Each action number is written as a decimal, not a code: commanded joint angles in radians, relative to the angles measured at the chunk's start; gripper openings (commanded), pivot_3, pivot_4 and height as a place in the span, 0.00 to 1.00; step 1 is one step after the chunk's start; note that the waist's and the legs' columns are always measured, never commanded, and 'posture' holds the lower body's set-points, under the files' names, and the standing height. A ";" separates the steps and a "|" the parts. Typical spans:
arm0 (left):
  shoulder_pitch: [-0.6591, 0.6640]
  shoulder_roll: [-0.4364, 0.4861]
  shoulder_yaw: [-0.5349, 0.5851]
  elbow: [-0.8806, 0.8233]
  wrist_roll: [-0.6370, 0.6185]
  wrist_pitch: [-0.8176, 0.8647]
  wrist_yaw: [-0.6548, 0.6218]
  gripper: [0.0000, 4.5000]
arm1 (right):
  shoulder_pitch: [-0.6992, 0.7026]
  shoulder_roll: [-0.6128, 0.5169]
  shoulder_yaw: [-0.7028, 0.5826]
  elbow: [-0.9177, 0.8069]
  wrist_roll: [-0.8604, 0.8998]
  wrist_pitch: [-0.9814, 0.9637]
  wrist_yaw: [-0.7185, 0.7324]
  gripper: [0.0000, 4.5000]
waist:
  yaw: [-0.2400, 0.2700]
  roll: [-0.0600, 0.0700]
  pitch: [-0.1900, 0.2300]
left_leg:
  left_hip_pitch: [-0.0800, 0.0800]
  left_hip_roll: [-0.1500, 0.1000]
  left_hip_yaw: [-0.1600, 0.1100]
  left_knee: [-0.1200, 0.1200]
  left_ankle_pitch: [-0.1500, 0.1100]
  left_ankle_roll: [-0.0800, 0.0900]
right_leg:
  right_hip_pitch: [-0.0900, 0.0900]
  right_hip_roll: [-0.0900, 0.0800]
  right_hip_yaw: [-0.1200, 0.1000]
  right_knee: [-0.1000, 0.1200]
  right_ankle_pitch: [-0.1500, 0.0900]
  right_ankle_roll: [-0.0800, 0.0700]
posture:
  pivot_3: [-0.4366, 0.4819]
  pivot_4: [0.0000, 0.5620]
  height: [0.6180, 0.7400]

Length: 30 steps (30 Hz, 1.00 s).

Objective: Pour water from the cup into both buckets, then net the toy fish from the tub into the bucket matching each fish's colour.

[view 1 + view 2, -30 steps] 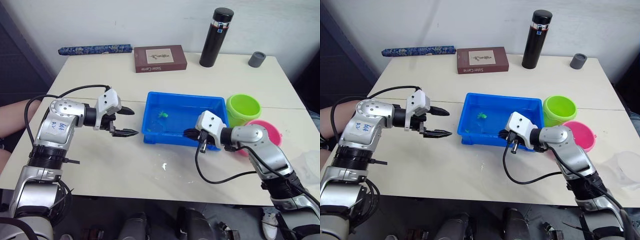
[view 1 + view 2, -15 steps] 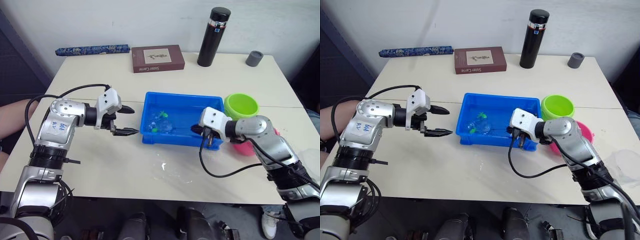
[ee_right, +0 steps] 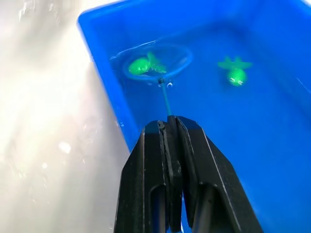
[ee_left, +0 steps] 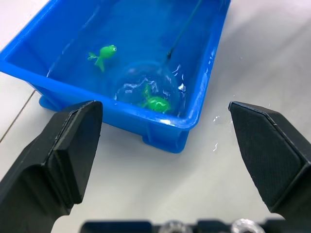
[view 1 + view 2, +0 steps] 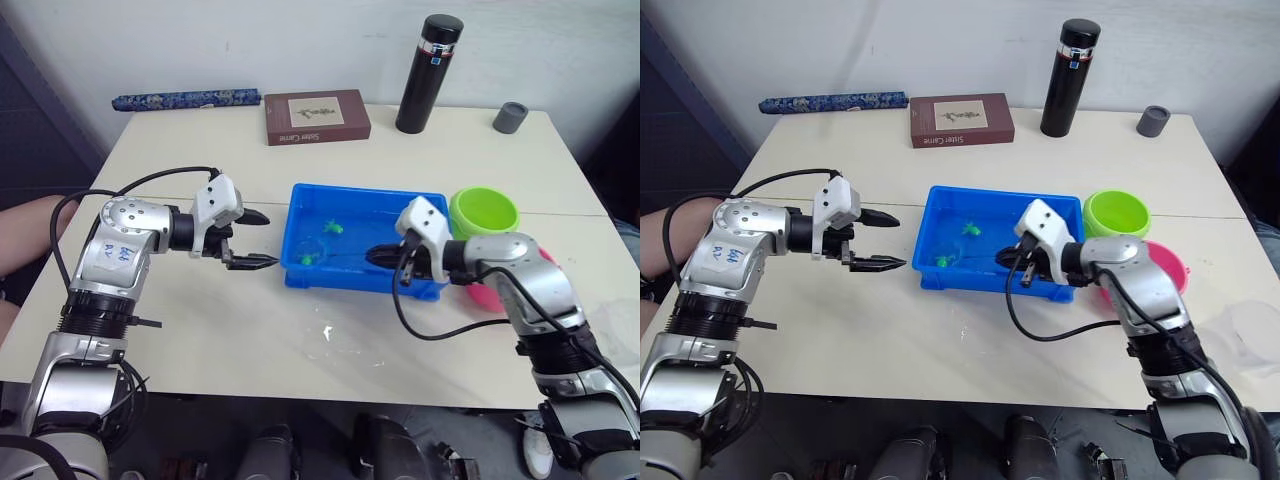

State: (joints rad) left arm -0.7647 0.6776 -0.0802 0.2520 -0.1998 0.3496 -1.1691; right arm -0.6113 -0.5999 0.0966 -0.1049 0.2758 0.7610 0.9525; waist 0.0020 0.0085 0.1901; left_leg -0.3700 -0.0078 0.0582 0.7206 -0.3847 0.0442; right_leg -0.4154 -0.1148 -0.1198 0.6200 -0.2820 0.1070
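Note:
The blue tub (image 5: 340,278) sits mid-table with water in it. My right gripper (image 5: 378,256) is over its front right part, shut on the thin handle (image 3: 166,99) of the net. The net's hoop (image 3: 184,60) lies in the water near the tub's front left, around one green toy fish (image 3: 141,65). A second green fish (image 5: 333,227) floats farther back. The lime green bucket (image 5: 485,212) and the pink bucket (image 5: 1165,262) stand right of the tub, the pink one partly behind my right arm. The clear cup (image 5: 1248,328) rests near the table's right edge. My left gripper (image 5: 272,240) hangs open, left of the tub.
A tall black flask (image 5: 418,73), a small grey cup (image 5: 510,117), a brown box (image 5: 317,116) and a blue patterned roll (image 5: 186,99) line the table's back edge. Water drops (image 5: 328,333) lie in front of the tub. A person's arm (image 5: 25,225) rests at the left edge.
My right gripper has swept the net through the water, and the hoop now sits around a green fish near the tub's front left. The left arm has stayed put.

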 commanded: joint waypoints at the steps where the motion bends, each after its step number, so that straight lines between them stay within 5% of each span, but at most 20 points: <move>1: -0.021 -0.026 0.028 -0.001 -0.043 0.005 0.004 0.99 | 0.036 -0.029 -0.101 -0.112 0.090 0.107 -0.026 0.00 | 0.000 0.000 0.000 | 0.000 0.000 0.000 0.000 0.000 0.000 | 0.000 0.000 0.000 0.000 0.000 0.000 | 0.48 0.27 1.00; 19: -0.268 -0.385 -0.013 0.338 -0.058 -0.127 -0.009 0.99 | 0.335 -0.139 -0.763 -0.625 0.256 0.480 -0.355 0.00 | 0.025 0.000 0.000 | 0.001 -0.002 0.003 0.000 0.000 0.000 | 0.000 0.000 0.002 0.000 0.000 0.000 | 0.48 0.27 1.00; 23: -0.299 -0.417 -0.010 0.389 -0.053 -0.162 -0.021 0.99 | 0.366 -0.210 -0.796 -0.626 0.221 0.460 -0.386 0.00 | 0.021 0.000 0.000 | 0.002 -0.001 0.004 -0.002 0.000 0.000 | 0.000 0.000 0.003 0.000 0.000 0.000 | 0.48 0.27 1.00; 30: -0.309 -0.442 -0.005 0.419 -0.049 -0.194 -0.016 0.99 | 0.495 -0.380 -0.671 -0.593 0.029 0.255 -0.438 0.00 | 0.023 0.000 0.000 | 0.002 -0.001 0.005 -0.002 0.000 0.000 | 0.000 0.000 0.004 0.000 0.000 0.000 | 0.48 0.27 1.00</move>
State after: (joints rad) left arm -1.0504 0.2362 -0.0969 0.6848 -0.2457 0.1709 -1.1848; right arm -0.1305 -0.9476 -0.5839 -0.6969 0.3619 1.0797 0.5297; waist 0.0253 0.0085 0.1901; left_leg -0.3677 -0.0092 0.0630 0.7185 -0.3846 0.0446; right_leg -0.4158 -0.1147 -0.1157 0.6201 -0.2819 0.1072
